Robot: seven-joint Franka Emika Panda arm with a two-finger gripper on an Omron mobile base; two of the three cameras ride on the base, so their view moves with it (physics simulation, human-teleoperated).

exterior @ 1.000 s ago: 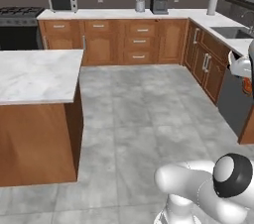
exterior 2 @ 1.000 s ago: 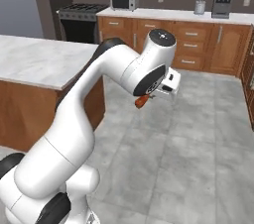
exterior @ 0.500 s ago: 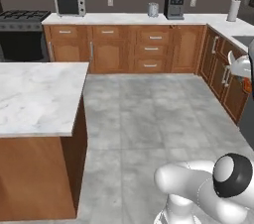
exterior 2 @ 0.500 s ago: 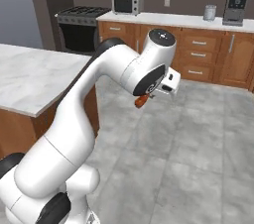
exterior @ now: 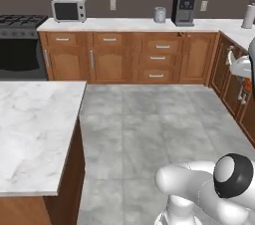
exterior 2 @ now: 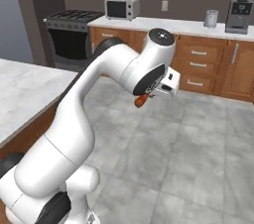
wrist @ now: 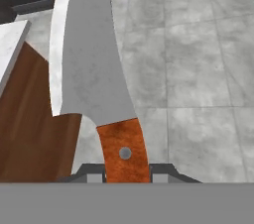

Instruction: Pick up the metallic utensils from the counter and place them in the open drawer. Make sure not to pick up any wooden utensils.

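Hand (wrist: 126, 171) is clamped on the knife's (wrist: 92, 64) reddish handle (wrist: 124, 151), blade sticking out over the kitchen floor (wrist: 198, 69). Grip looks high on the handle, toward the blade, but a fast swing could still twist it loose.
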